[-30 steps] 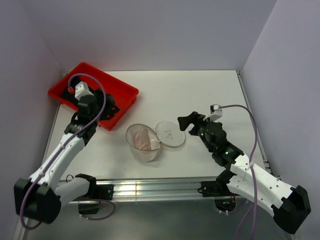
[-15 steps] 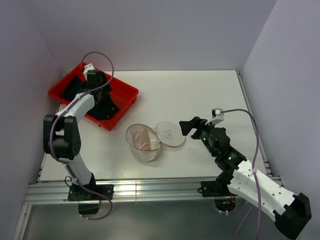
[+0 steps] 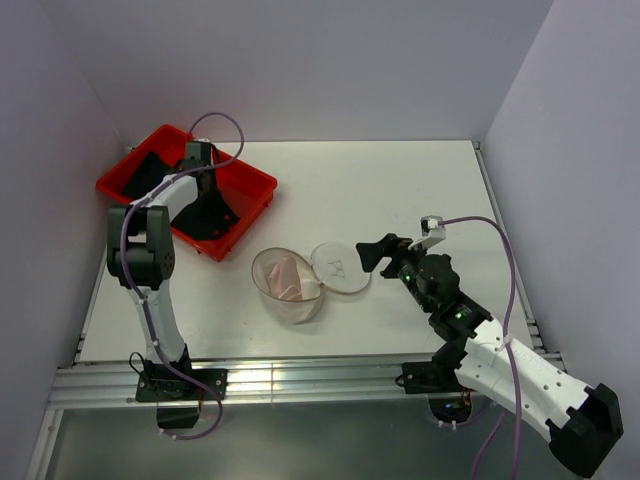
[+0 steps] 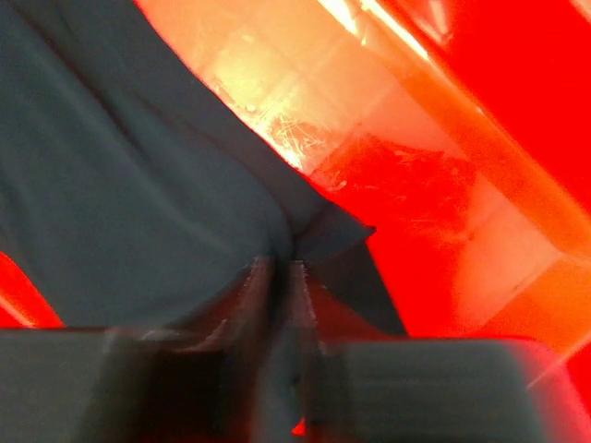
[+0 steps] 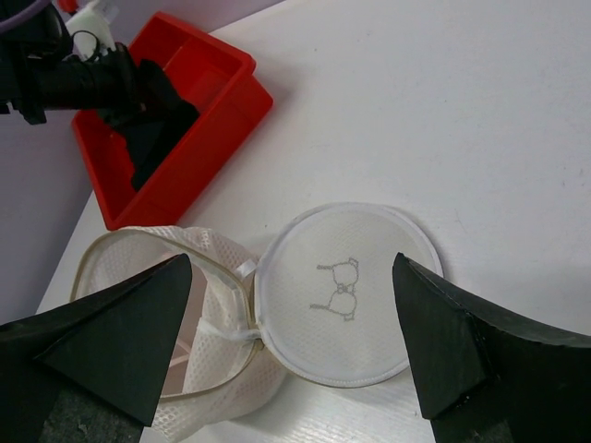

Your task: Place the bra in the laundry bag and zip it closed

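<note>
The laundry bag (image 3: 288,290) lies open mid-table, a white mesh drum with its round lid (image 5: 343,293) flipped to the right, bra outline facing up. A pale pink cloth (image 3: 288,272) lies inside it. The bra, black fabric (image 4: 138,185), lies in the red tray (image 3: 250,183). My left gripper (image 4: 275,268) reaches into the tray (image 3: 200,185) and is shut, pinching a fold of that black fabric. My right gripper (image 5: 291,268) hovers open just right of the lid (image 3: 375,250), holding nothing.
The red tray (image 5: 217,111) stands at the back left near the wall, with more black cloth (image 3: 215,218) heaped in it. White tabletop (image 3: 400,180) stretches behind and to the right of the bag. Grey walls close in on three sides.
My left arm has folded upright and reached further back into the tray. Its jaws have closed on the black fabric. The right gripper has only edged slightly toward the lid.
</note>
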